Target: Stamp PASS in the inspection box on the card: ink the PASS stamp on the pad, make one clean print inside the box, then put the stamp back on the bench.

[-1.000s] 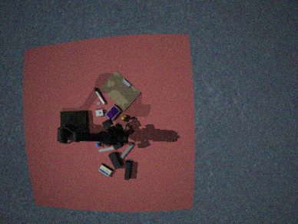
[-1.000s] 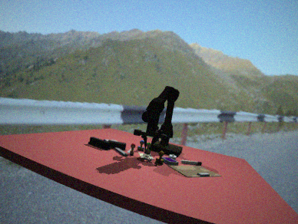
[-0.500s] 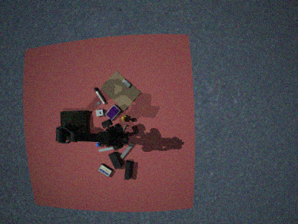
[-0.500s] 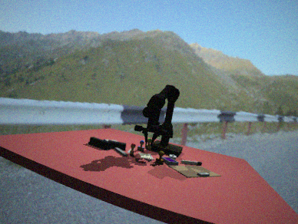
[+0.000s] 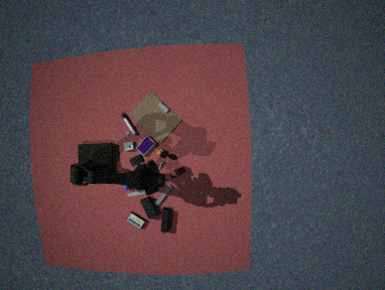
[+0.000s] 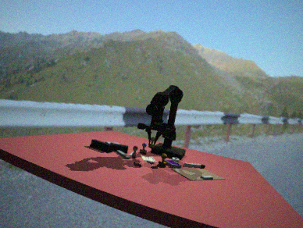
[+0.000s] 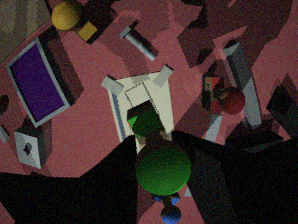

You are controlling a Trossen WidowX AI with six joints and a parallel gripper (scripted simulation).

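Note:
My gripper [image 6: 153, 142] [image 7: 153, 139] is shut on the green stamp [image 7: 164, 169], with its round knob towards the wrist camera and its dark block pointing down. The stamp is held above the white card [image 7: 164, 97] [image 6: 148, 159]. The card's printed box outline [image 7: 134, 87] is partly hidden behind the block; the part that shows is blank. Two pale clips or weights sit on the card's far corners. The purple ink pad [image 5: 146, 146] [image 6: 172, 162] [image 7: 37, 82] lies left of the card in the wrist view. The stamp's face and lettering are hidden.
A yellow-knobbed stamp [image 7: 66, 15], a red-knobbed stamp [image 7: 232, 100] and a blue-knobbed one [image 7: 171, 213] stand around the card. A metal bolt [image 7: 140, 45] and grey bar [image 7: 244, 82] lie nearby. A tan board [image 5: 144, 104] is beyond the pad; black blocks [image 5: 150, 208] [image 5: 167, 219] lie opposite.

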